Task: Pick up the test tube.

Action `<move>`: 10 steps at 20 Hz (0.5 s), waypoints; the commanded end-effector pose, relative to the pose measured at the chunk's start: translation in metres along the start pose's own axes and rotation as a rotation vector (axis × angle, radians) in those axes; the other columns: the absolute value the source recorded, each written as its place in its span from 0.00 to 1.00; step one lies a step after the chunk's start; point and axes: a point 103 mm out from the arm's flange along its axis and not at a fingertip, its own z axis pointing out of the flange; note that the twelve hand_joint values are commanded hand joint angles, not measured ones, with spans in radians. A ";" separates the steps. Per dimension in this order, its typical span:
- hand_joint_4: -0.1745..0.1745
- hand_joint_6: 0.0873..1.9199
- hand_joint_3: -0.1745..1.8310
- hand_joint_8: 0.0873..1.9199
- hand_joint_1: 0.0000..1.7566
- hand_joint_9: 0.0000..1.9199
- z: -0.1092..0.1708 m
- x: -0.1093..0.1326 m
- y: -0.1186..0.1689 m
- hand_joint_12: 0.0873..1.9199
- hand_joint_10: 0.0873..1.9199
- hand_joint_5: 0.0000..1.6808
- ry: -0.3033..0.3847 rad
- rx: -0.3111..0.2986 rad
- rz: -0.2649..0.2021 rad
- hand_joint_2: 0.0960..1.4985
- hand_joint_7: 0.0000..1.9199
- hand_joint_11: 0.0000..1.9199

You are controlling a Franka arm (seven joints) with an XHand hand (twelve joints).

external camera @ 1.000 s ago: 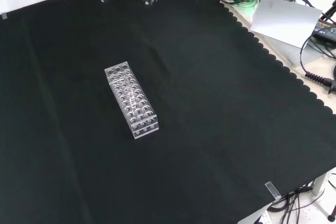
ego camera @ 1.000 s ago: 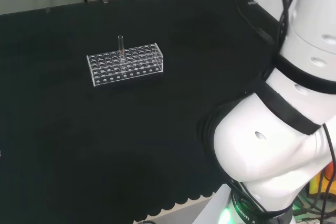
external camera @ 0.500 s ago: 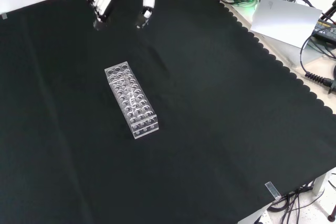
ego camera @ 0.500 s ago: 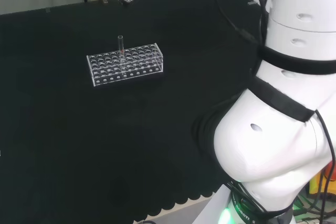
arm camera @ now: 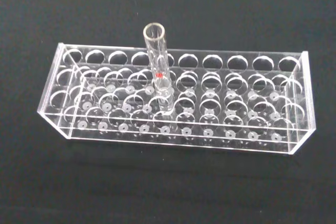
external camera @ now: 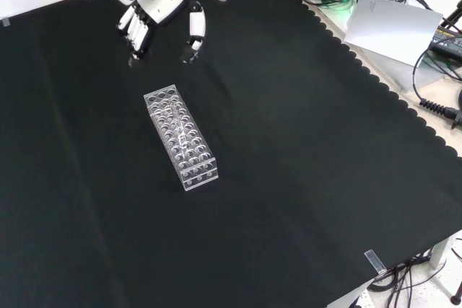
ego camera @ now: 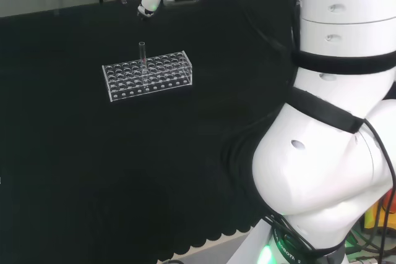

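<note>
My hand (external camera: 155, 1) hangs above the black-clothed surface (external camera: 303, 149), well apart from the clear rack (external camera: 180, 138); in the front view it sits beyond the rack's far short end, higher in the picture. My fingers (external camera: 136, 30) point down toward the cloth, partly curled, with the thumb (external camera: 193, 28) spread off to the side, and they hold nothing. In the head view my hand (ego camera: 150, 1) shows past the rack (ego camera: 147, 75), above it in the picture.

The test tube (arm camera: 158, 66) stands upright in one of the rack's holes, toward the middle of the rack (arm camera: 178, 100), its open mouth rising clear of the top plate. A small red mark sits partway down the tube. In the head view the test tube (ego camera: 142, 54) pokes up from the rack's far rows.
</note>
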 end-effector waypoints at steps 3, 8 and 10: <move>0.10 0.06 0.38 0.42 0.50 0.26 0.023 0.007 0.015 0.79 0.42 0.30 -0.016 0.060 -0.010 0.43 0.30 0.10; 0.10 0.12 0.39 0.42 0.50 0.26 0.039 0.014 0.021 0.79 0.42 0.27 -0.015 0.090 -0.018 0.42 0.30 0.10; 0.10 0.13 0.39 0.42 0.51 0.27 0.044 0.016 0.023 0.79 0.42 0.26 -0.009 0.095 -0.014 0.42 0.30 0.10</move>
